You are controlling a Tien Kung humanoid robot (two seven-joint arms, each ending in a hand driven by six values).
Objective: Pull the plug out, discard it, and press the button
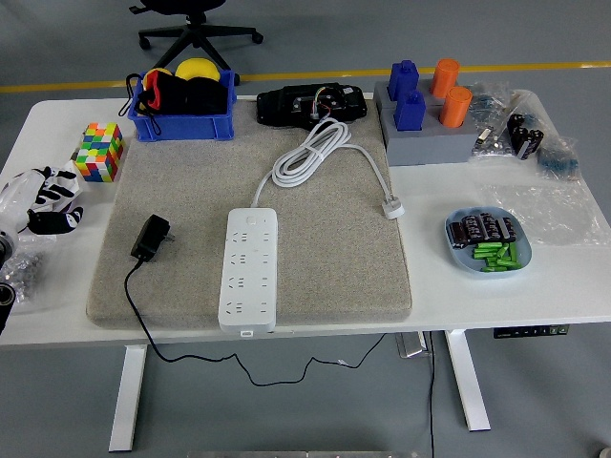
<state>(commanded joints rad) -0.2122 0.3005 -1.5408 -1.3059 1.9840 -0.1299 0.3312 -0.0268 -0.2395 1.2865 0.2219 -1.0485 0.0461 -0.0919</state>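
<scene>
A white power strip [249, 270] lies on the grey felt mat [334, 258], its sockets empty. A black plug [150, 237] with its black cord lies loose on the mat, left of the strip; the cord hangs over the table's front edge. The strip's own white cable [310, 153] is coiled behind it, its white plug [392, 206] lying on the mat. My left hand [48, 202] is at the far left edge of the table, well clear of the plug, fingers curled and empty. My right hand is out of view.
A colourful cube [99, 152] stands at the left. A blue bin [183, 103] with objects and a black device [310, 103] are at the back. A grey block with blue and orange pegs [427, 119] and a blue dish of batteries [489, 240] are at the right.
</scene>
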